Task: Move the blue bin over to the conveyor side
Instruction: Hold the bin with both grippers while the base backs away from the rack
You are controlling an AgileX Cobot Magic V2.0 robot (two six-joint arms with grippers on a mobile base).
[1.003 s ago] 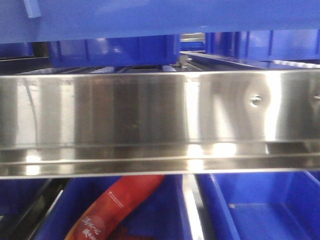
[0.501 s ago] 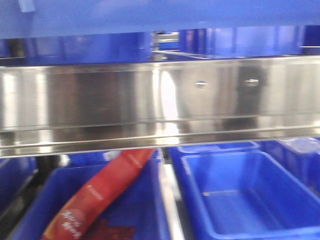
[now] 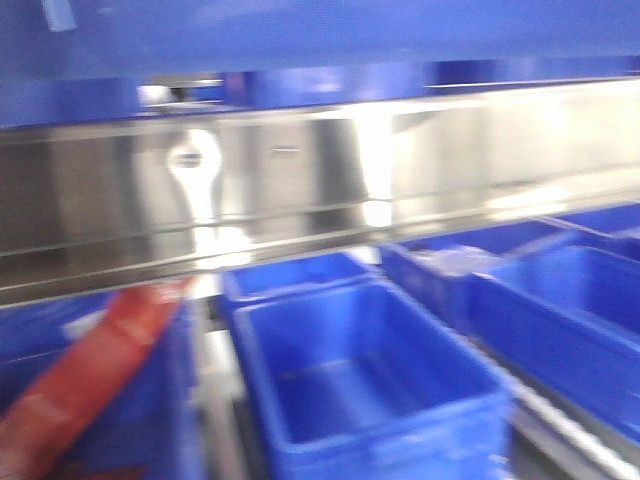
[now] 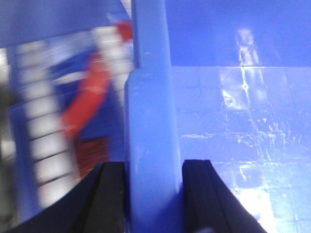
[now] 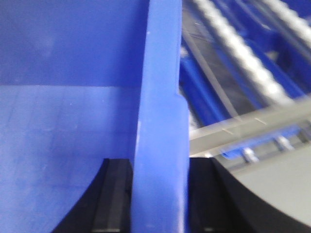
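Front view, blurred: the bin fills the top edge, stretching side to side above the steel rail. Left wrist: the left gripper is clamped on the bin's rim, which runs straight ahead. Right wrist: the right gripper pinches the opposite rim likewise.

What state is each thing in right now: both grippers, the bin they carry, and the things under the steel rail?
left gripper, jaws shut on the blue bin's rim.
right gripper, jaws shut on the blue bin's rim.
blue bin, held by both grippers, visible inside empty.
red packet, lying slanted, too blurred for more.
middle lower bin, upright, empty.
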